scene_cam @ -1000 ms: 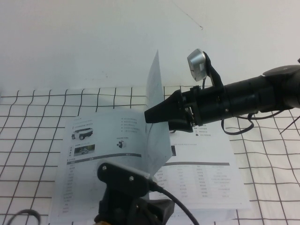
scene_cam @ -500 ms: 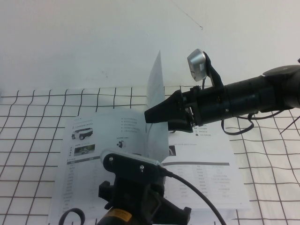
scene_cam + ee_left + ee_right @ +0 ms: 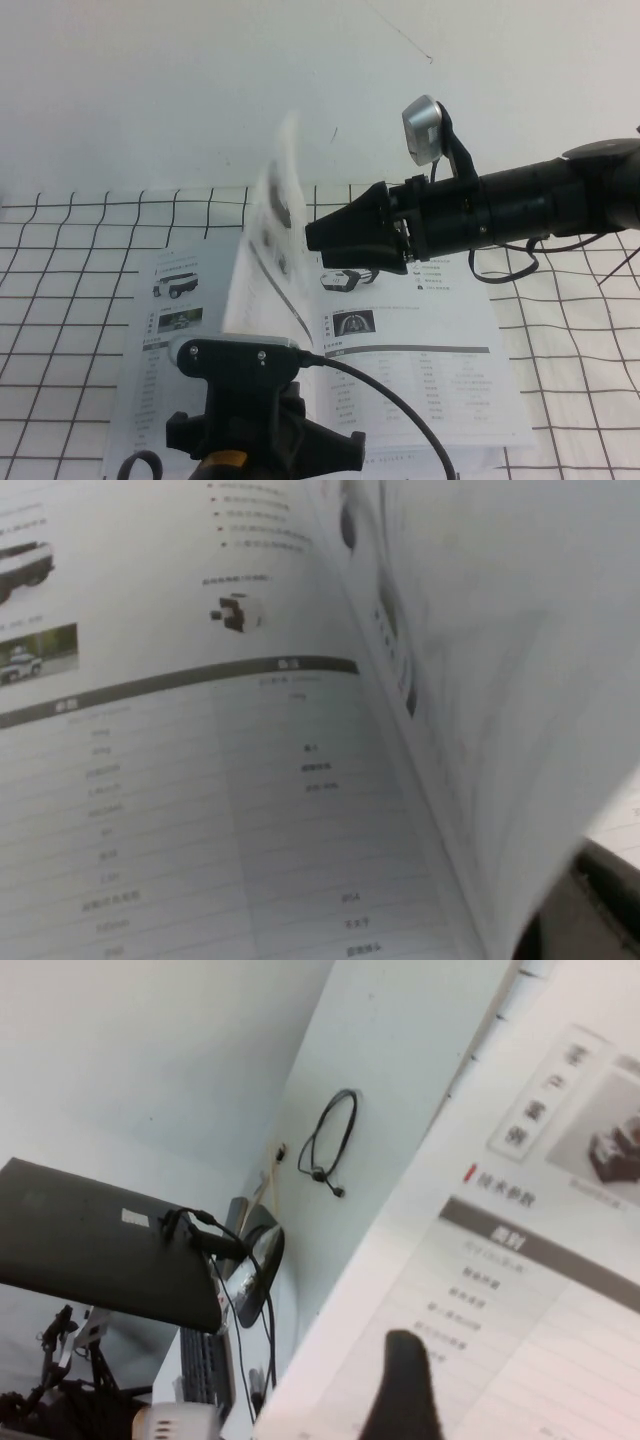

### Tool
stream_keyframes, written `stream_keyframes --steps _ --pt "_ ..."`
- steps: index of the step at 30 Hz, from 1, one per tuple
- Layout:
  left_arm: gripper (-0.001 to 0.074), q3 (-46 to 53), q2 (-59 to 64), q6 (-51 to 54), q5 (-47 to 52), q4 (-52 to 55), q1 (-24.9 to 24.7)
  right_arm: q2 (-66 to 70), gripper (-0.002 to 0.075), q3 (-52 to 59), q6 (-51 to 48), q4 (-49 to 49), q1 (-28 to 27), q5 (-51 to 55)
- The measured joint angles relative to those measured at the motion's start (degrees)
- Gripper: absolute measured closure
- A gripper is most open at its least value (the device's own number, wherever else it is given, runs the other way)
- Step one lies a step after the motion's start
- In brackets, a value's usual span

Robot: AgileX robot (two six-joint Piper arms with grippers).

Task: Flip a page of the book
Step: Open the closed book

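Observation:
The book [image 3: 430, 370] lies open on the gridded table. The page [image 3: 272, 250] stands lifted over the spine, blurred and leaning left. My right gripper [image 3: 312, 236] hovers above the spine just right of the page, apart from it, jaws a little open and empty. In the right wrist view one dark fingertip [image 3: 400, 1390] shows before a printed sheet [image 3: 520, 1290]. My left gripper [image 3: 245, 375] is at the book's near edge, under its camera mount. The left wrist view shows the book's left side [image 3: 200, 780] and the curved page [image 3: 500, 680] close by.
A white cloth with a black grid [image 3: 70, 250] covers the table around the book, with a white wall behind. The right arm [image 3: 540, 210] reaches in from the right at mid height. A monitor [image 3: 110, 1250] and cables show off the table.
The page has come out of my right gripper and swung left, uncovering the right-hand page's vehicle photos. My left arm has shifted left and forward along the near edge.

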Motion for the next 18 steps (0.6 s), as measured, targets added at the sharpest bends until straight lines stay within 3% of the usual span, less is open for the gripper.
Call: stream_keyframes --steps 11,14,18 --pt "0.0737 0.0 0.0 2.0 -0.1 -5.5 0.0 -2.9 0.024 0.0 -2.6 0.0 0.0 0.2" --pt "0.0737 0.0 0.0 2.9 -0.1 -7.3 0.0 -3.1 0.0333 0.0 -2.1 -9.7 0.0 -2.6" --pt "0.0737 0.0 0.0 4.5 2.6 -9.9 1.0 -3.1 0.0574 0.0 1.3 -24.4 0.0 -10.4"
